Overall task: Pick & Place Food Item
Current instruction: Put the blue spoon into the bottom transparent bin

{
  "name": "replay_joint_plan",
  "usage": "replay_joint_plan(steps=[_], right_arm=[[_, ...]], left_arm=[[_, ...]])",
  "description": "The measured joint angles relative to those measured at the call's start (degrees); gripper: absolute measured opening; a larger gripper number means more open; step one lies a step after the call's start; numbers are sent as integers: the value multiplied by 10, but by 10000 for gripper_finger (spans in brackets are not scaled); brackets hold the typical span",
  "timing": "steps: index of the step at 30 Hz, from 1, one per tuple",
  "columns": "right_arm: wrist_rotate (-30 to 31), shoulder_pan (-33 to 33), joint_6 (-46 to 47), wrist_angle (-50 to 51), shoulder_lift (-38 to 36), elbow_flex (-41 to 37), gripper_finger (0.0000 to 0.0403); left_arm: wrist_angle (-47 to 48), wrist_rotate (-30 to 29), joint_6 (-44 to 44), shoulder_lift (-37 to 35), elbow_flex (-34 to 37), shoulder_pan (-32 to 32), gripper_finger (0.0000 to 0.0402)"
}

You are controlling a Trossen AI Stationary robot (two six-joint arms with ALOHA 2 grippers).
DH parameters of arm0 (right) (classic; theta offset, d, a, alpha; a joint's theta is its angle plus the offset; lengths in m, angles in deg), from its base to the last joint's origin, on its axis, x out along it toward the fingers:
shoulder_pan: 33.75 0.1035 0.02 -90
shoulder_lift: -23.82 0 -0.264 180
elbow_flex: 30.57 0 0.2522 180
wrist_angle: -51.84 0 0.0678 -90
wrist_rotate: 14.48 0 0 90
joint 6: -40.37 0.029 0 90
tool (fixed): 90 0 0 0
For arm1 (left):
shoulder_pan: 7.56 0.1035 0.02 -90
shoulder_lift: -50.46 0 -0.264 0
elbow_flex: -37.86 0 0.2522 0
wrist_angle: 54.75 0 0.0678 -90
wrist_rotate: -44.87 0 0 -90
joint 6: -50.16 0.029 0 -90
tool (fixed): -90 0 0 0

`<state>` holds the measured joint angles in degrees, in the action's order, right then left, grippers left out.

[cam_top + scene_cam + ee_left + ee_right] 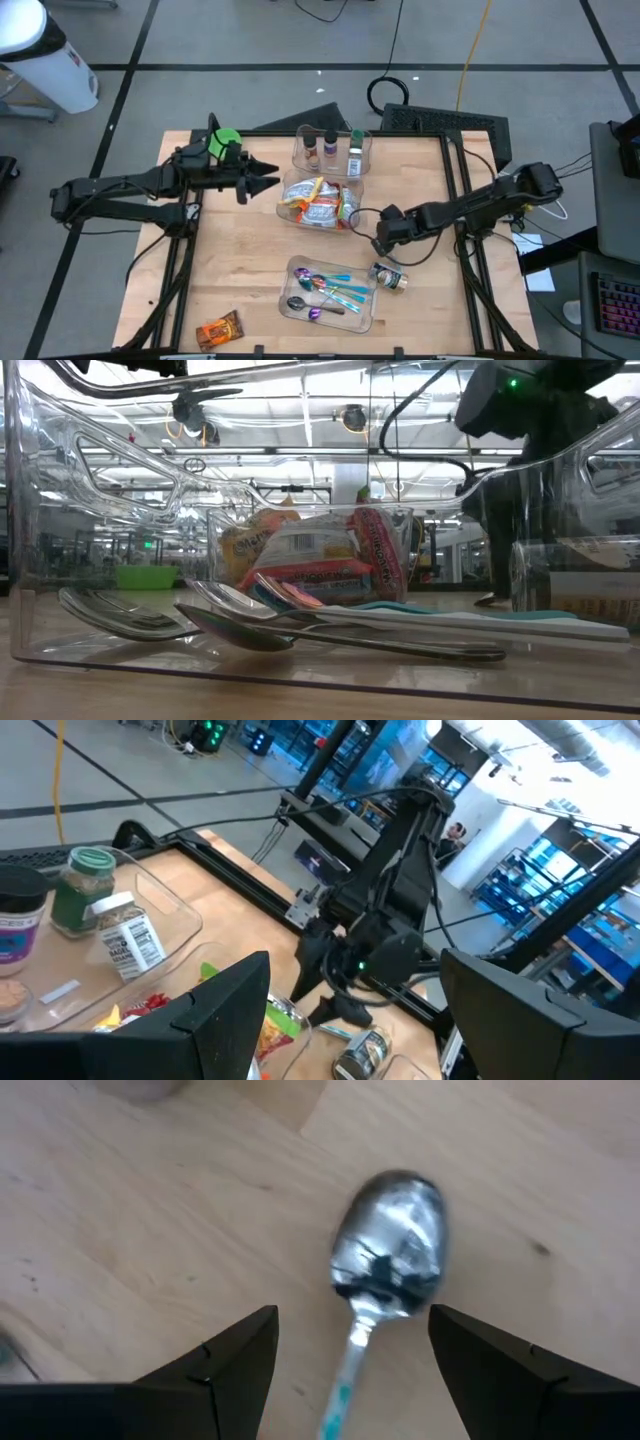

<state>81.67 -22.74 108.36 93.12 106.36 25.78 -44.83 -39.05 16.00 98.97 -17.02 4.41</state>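
Several food packets fill a clear bin (320,203) (318,560) at the table's middle. Another snack packet (219,330) lies flat near the front left edge. My left gripper (265,181) (355,960) hovers open and level just left of the bin, with nothing between its fingers. My right gripper (380,241) (352,1312) points down to the right of the bin, open. A silver spoon with a teal handle (388,1265) lies on the wood below it, between the two fingers, and neither finger touches it.
A clear bin of spice jars (332,150) stands behind the food bin. A clear tray of spoons (330,293) (300,625) sits at the front middle, and a small can (390,278) lies to its right. Bare wood (235,260) spreads at the left.
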Motion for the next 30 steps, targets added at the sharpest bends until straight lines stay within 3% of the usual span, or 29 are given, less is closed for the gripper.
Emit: replay_joint_plan(steps=[10,15,21,26,30], right_arm=[[3,5,3,26,33,3,237],[3,5,-13,47,34,2,162],[6,2,-46,67,34,2,23],[3,-2,-61,78,19,1,13],[6,-1,-84,97,-40,-4,6]], left_arm=[[-3,-2,-7,0,0,0,296],[-3,-5,-7,0,0,0,296],[-3,-21,-6,0,0,0,296],[-3,-21,-7,0,0,0,296],[-3,-17,-10,0,0,0,296]])
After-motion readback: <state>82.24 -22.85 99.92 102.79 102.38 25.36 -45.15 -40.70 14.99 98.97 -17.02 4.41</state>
